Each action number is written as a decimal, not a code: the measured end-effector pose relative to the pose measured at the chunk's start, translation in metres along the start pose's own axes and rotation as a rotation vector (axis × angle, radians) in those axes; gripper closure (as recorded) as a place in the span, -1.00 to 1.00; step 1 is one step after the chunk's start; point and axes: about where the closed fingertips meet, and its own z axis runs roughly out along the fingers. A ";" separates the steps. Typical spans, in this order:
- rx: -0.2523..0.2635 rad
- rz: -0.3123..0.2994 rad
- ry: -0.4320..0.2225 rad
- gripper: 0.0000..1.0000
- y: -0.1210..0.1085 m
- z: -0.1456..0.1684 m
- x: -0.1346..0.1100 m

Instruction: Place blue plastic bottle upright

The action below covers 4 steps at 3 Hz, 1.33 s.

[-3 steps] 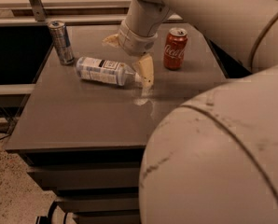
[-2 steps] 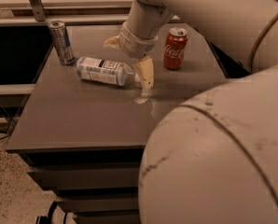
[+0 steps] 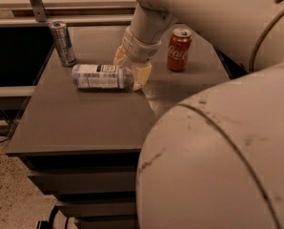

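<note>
Now | tool (image 3: 131, 67) closer, spread astride neck | blue plastic bottle (image 3: 101, 76) lying

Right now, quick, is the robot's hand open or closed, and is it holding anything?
Gripper: open, low over the table, its fingers either side of the cap end of the lying blue plastic bottle; not clamped on it.
</note>
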 end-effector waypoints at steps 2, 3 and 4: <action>0.029 0.001 0.006 0.54 0.000 0.005 0.001; 0.096 -0.042 0.029 0.74 0.004 0.010 0.001; 0.175 -0.139 0.075 0.54 0.010 0.018 0.008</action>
